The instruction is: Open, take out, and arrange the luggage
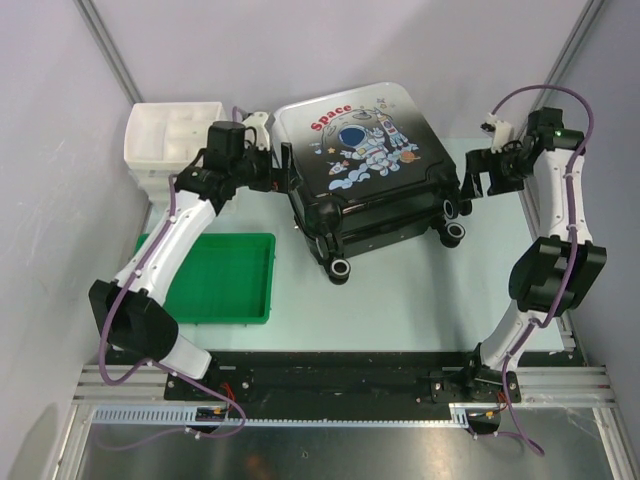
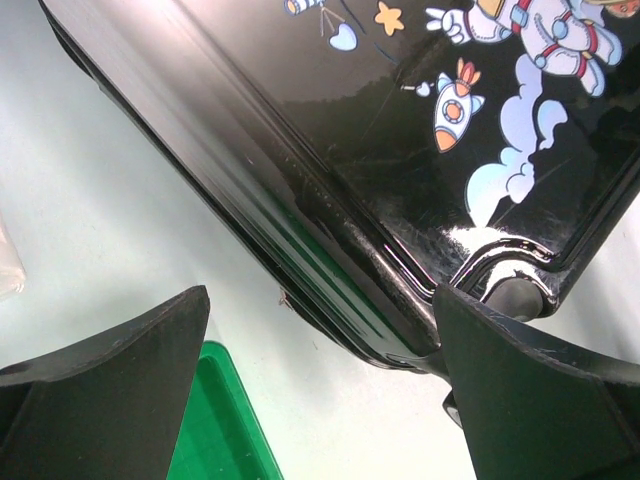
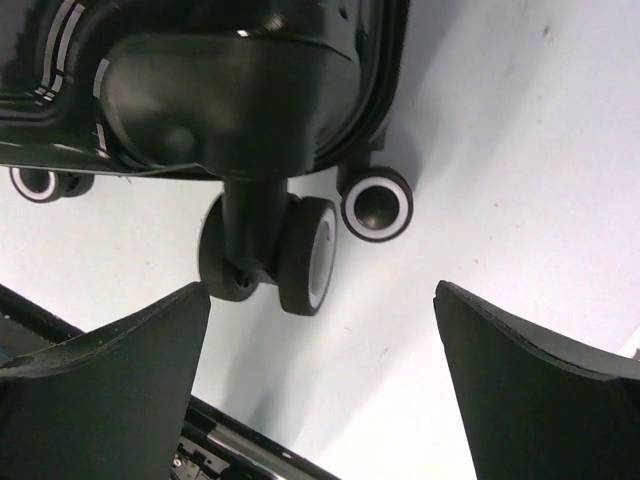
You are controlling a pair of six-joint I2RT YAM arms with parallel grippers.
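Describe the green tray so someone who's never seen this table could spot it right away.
On the pale table, look near-left. The flat green plastic tray lies nearer than the white compartmented plastic box and left of the hard-shell astronaut suitcase. It alone is green and shallow.

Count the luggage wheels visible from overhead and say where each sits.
3. One wheel at the luggage's near-left corner; two wheels at its right corner, by the right pincer. A fourth may be hidden underneath.
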